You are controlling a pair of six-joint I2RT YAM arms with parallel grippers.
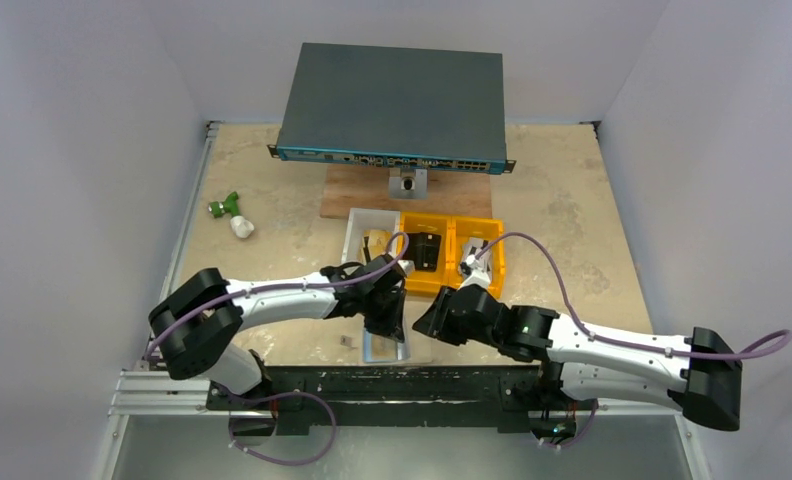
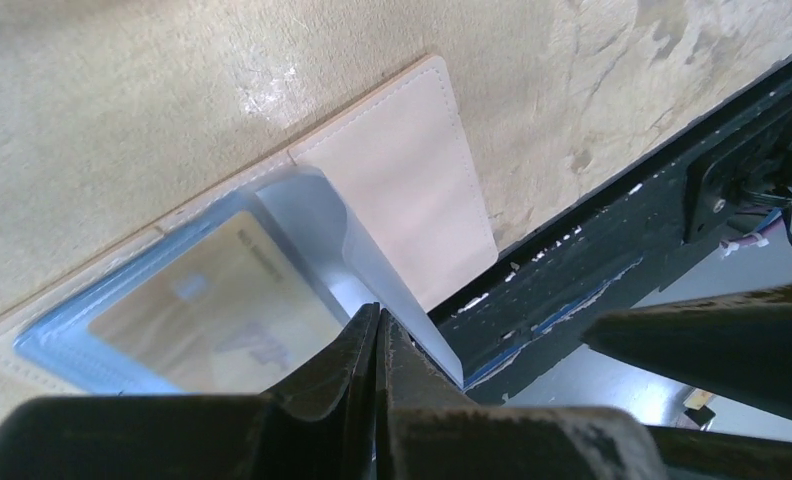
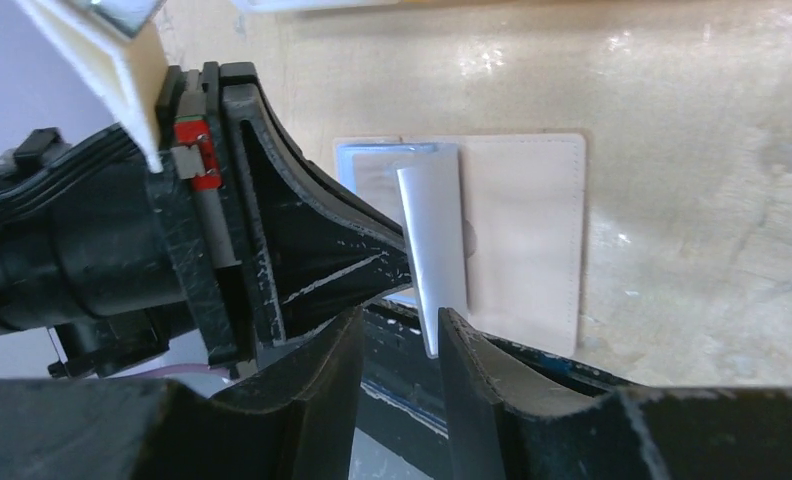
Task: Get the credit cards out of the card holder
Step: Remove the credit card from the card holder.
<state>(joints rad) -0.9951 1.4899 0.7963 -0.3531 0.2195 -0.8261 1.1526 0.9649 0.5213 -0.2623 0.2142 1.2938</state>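
Observation:
The card holder lies open on the table by the front edge, a tan panel beside a pale blue one. A gold card sits in its clear pocket. A clear plastic leaf stands tilted up out of the holder. My left gripper is shut against that leaf's face. The leaf's free end hangs between the fingers of my right gripper, which stands open, the leaf close to its right finger. In the top view both grippers meet over the holder.
A black rail runs along the table's front edge right beside the holder. Behind are a white bin, two yellow bins with a black block, and a network switch. A green-and-white object lies at the left.

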